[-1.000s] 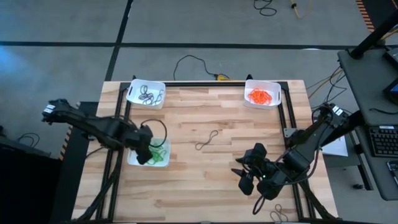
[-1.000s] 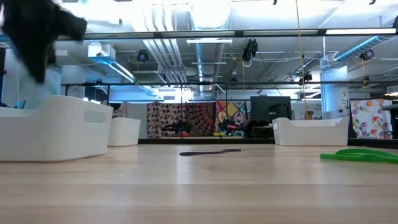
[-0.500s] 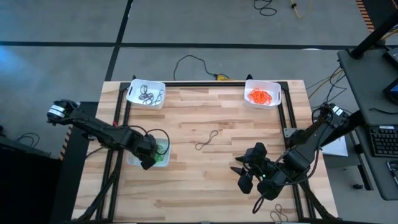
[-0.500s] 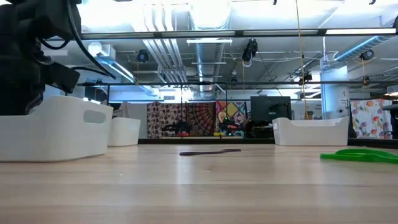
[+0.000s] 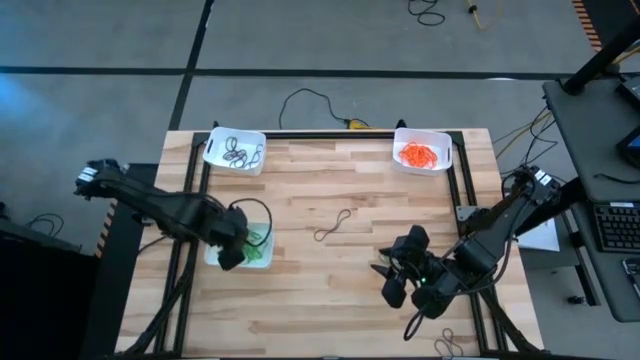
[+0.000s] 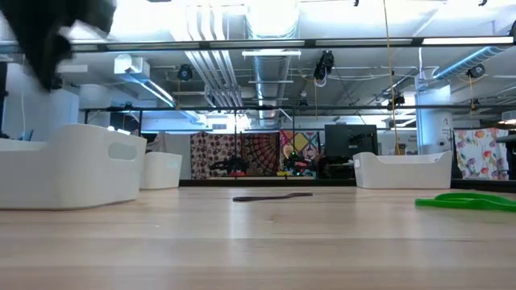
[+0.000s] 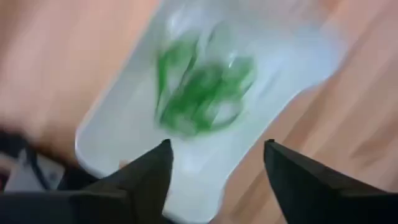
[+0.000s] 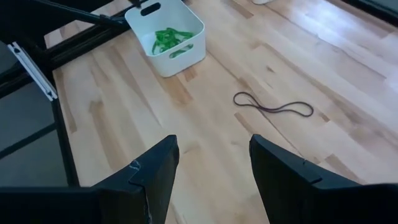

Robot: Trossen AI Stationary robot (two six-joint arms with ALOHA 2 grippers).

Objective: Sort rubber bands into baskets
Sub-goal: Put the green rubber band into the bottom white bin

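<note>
Where a second ago the left gripper hung over the near edge of the basket of green bands, it dips lower into it half a second ago and now sits back up a little, over that same corner. Its fingers stand apart with nothing between them, and the green rubber bands lie heaped in the tray beyond the tips. I take that as a green band just let go into its basket, so this arm is likely free for another pick.

The right gripper barely shifts in that time. It hovers near the table's front right, partly open and empty, pointed across the boards.

Besides a green band near the front edge, what remains loose, as far as I can see, is one dark rubber band lying stretched flat on the bare wood about mid-table. It is well apart from the left gripper and somewhat nearer the right one, which has it in plain sight ahead of its fingers. It lies between the green tray and the right arm. Its likely home is the basket with dark bands at the far left corner; the basket of orange bands sits at the far right corner.
</note>
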